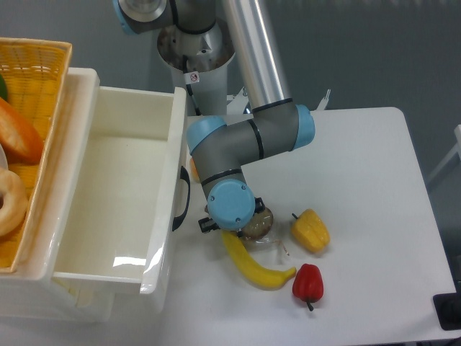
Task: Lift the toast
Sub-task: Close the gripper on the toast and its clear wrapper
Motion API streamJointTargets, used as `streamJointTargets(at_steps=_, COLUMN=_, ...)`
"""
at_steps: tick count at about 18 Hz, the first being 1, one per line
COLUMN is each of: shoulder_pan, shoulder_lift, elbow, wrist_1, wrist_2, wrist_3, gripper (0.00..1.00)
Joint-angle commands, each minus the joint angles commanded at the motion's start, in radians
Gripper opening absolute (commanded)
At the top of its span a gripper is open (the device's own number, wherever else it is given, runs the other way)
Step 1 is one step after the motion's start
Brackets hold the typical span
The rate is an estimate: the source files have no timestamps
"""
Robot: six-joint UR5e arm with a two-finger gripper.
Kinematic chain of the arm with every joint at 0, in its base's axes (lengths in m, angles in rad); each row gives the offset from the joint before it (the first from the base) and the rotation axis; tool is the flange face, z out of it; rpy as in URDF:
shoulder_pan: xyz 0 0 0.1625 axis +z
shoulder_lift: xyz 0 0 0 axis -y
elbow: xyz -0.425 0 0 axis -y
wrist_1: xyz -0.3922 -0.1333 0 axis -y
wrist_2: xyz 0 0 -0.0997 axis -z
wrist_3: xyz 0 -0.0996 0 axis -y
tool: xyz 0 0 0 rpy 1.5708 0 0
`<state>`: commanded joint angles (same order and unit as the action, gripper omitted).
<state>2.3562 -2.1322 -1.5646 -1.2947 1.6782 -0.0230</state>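
Note:
The toast (259, 224) lies on the white table (360, 158), brown and wrapped in crinkly clear plastic. Only its right part shows; the rest is under my arm's blue wrist cap (231, 205). My gripper (243, 226) points down right over the toast and is almost wholly covered by the wrist. Only the ends of its fingers show, on either side of the blue cap; they are mostly open, not shut on the toast.
A yellow banana (256, 268) lies just below the toast, touching its wrap. A yellow pepper (310, 230) and a red pepper (308, 283) sit to the right. A white bin (115, 194) stands at the left, beside a wicker basket (32, 68) of breads.

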Motion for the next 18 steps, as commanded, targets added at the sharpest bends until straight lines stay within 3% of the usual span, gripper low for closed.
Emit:
streamJointTargets(at_steps=3, shoulder_pan=0.005, shoulder_lift=0.005, elbow=0.0, wrist_1=-0.009, wrist_2=-0.003, wrist_3=0.006, gripper=0.25)
streamJointTargets(at_steps=12, shoulder_pan=0.015, shoulder_lift=0.021, elbow=-0.005, wrist_1=-0.017, wrist_2=-0.015, wrist_3=0.043, gripper=0.18)
streamJointTargets(at_steps=18, shoulder_pan=0.071, shoulder_lift=0.098, elbow=-0.002, wrist_1=-0.049, wrist_2=-0.041, wrist_3=0.211, gripper=0.17)
